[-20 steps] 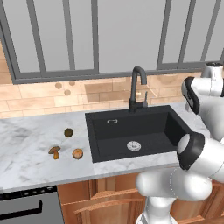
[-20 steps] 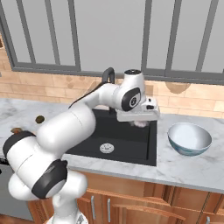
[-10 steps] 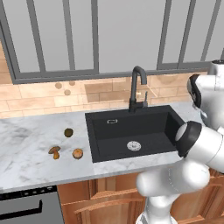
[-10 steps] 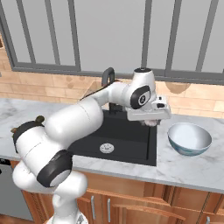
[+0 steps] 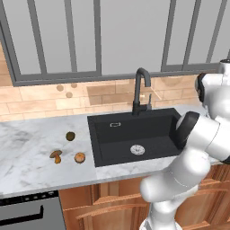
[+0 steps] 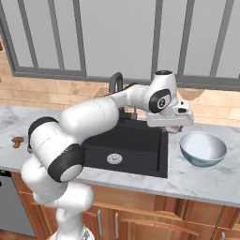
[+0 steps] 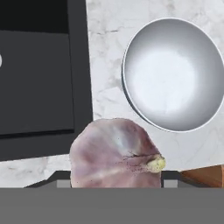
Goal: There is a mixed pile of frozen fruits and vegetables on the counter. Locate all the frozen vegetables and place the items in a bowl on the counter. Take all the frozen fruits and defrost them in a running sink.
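Observation:
My gripper (image 6: 172,128) is shut on the pale pinkish-white bulb (image 6: 173,129), which hangs over the right rim of the black sink (image 6: 126,140). In the hand view the bulb (image 7: 114,153) sits low in the middle, between the fingertips. The white bowl (image 7: 175,74) lies ahead and to the right of it, with nothing inside. That bowl (image 6: 203,146) stands on the marble counter (image 6: 206,180) just right of the gripper. Left of the sink (image 5: 130,130) lie the brown mushroom (image 5: 56,155), the orange ball (image 5: 79,157) and the dark olive ball (image 5: 70,136).
A black gooseneck faucet (image 5: 139,87) rises behind the sink, and a silver drain (image 5: 137,149) sits in the basin floor. No water shows at the faucet. My own arm arches across the sink. Wooden cabinets run below the counter, with an oven front (image 5: 27,211) at the lower left.
The arm has swung right with the bulb, from above the sink basin to its right rim, closer to the bowl. The three items left of the sink have not moved.

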Available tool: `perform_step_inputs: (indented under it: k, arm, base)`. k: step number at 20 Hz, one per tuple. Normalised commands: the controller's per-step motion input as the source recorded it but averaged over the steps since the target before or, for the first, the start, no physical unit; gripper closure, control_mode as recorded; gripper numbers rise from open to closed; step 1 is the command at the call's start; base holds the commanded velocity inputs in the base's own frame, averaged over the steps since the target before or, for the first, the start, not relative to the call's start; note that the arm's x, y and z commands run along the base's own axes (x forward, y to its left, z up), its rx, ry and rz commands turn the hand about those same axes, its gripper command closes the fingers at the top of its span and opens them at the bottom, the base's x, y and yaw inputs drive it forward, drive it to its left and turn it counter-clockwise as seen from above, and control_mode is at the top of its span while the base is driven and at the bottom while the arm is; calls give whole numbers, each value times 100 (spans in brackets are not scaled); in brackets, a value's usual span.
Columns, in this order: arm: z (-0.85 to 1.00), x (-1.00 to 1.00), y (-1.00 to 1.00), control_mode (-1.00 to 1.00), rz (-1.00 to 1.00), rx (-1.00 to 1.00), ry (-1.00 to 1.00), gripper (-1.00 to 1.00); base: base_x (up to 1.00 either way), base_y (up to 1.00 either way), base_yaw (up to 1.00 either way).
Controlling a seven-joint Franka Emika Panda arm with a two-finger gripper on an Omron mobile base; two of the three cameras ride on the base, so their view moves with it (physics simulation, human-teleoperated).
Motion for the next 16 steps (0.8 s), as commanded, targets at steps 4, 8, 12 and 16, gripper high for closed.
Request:
perform_step_inputs:
  k: [4,8,12,16]
  arm:
    - [-14,28,-33,-100,-3,0,0,100]
    - [-17,28,-35,-100,-1,1,0,100]
    - [-24,17,-40,-100,0,2,-1,100]
    - [-16,17,-45,-100,0,3,-1,100]
  base:
    - [0,0,0]
    - [0,0,0]
    - [0,0,0]
    - [0,0,0]
